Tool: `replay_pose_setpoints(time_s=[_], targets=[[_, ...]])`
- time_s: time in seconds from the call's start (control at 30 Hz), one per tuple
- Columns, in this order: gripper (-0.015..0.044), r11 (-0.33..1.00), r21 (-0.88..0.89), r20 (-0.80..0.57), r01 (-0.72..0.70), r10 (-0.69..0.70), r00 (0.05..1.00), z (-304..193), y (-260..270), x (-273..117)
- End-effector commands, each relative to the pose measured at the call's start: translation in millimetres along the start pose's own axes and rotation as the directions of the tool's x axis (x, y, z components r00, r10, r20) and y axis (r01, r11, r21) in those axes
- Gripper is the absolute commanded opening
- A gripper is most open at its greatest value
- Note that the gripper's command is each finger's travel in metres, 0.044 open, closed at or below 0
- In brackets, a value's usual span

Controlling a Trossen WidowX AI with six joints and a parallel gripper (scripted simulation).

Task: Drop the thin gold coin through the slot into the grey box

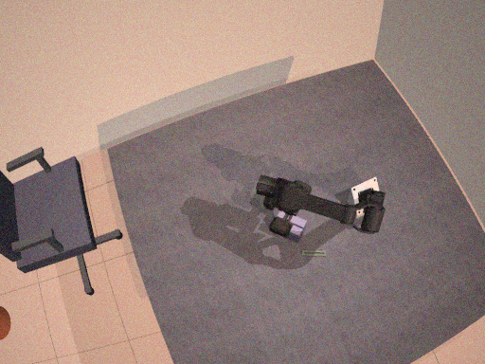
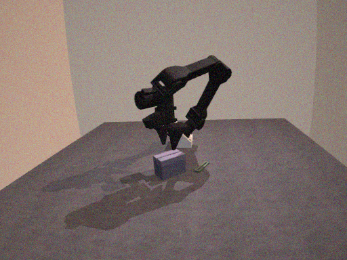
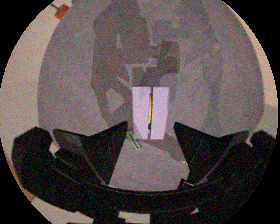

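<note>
The grey box (image 1: 298, 221) (image 2: 170, 168) (image 3: 160, 112), looking pale violet on its lid, stands below my gripper. The gold coin (image 3: 150, 111) shows in the wrist view as a thin gold line within the slot. No coin stands up above the lid in the exterior view; how deep it sits is hard to tell. My gripper (image 2: 169, 147) (image 3: 151, 124) is open and empty, its fingertips just above the lid, one on each side of the slot in the wrist view. The green holder (image 1: 314, 253) (image 2: 202, 166) (image 3: 134, 140) lies beside the box, with no coin in it.
The arm's white base plate (image 1: 374, 184) (image 2: 185, 143) is on the table behind the box. A dark office chair (image 1: 52, 208) stands off the table's left side in the top view. Shadows of the arm fall across the table around the box.
</note>
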State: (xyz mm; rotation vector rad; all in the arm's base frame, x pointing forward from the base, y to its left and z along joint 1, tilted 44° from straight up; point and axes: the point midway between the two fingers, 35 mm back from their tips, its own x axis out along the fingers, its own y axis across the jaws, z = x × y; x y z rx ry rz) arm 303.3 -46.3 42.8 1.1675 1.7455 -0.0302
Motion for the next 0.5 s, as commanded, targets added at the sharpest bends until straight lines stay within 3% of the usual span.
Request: replay_pose_setpoints(time_s=[0.0,0.1,0.47], targets=[[0.0423,1.000,-0.002,0.000,0.003,-0.003,1.000,-0.9,-0.7,-22.7],[0.0440,1.000,0.001,-0.003,0.001,-0.001,1.000,-3.6,-1.6,-44.4],[0.0440,1.000,0.001,-0.003,0.001,-0.001,1.000,-3.6,-1.6,-44.4]])
